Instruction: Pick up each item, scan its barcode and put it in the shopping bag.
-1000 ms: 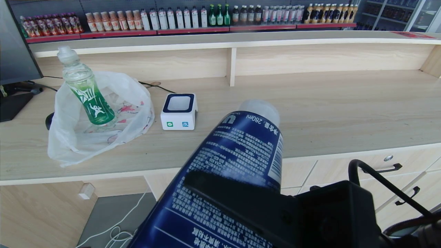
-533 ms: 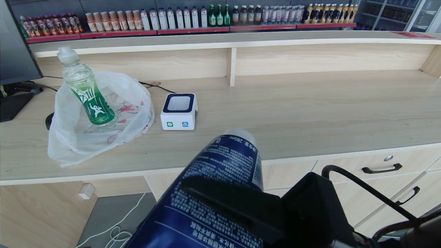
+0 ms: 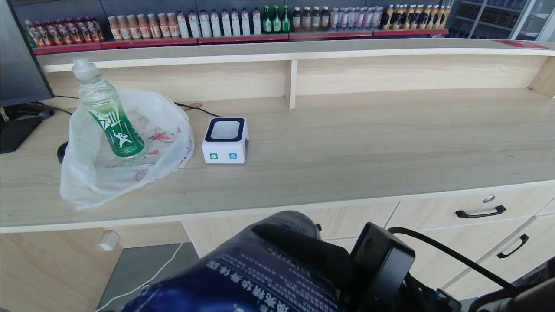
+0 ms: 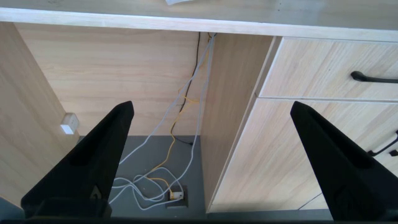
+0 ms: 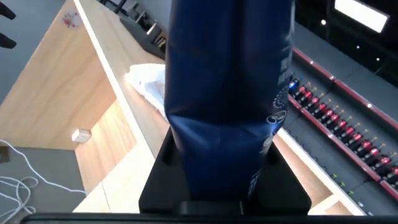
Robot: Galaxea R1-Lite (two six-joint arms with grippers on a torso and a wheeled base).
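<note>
The dark blue bottle point(image 3: 260, 277) with white print is held in the air at the near edge of the scene, higher than the counter's front edge and in front of the cabinet doors, clear of the counter point(image 3: 368, 143). The right gripper point(image 3: 299, 247) is clamped on it, with one black finger lying across the bottle's side; in the right wrist view the bottle point(image 5: 230, 81) rises straight out of the closed jaws of the gripper point(image 5: 224, 180).

The left gripper point(image 4: 211, 168) hangs low in front of the cabinets with its two black fingers point(image 4: 93, 162) spread wide and nothing between them; loose cables point(image 4: 161, 180) lie on the floor beyond it.

On the counter to the left sits the white shopping bag point(image 3: 86, 182), its mouth open, with a green-labelled bottle point(image 3: 110, 117) standing tilted inside. Just right of the bag is the small white scanner point(image 3: 225, 141) with its dark-framed window facing up. A dark monitor point(image 3: 17, 56) stands at the far left, and a shelf of drinks point(image 3: 243, 21) runs along the far wall.
</note>
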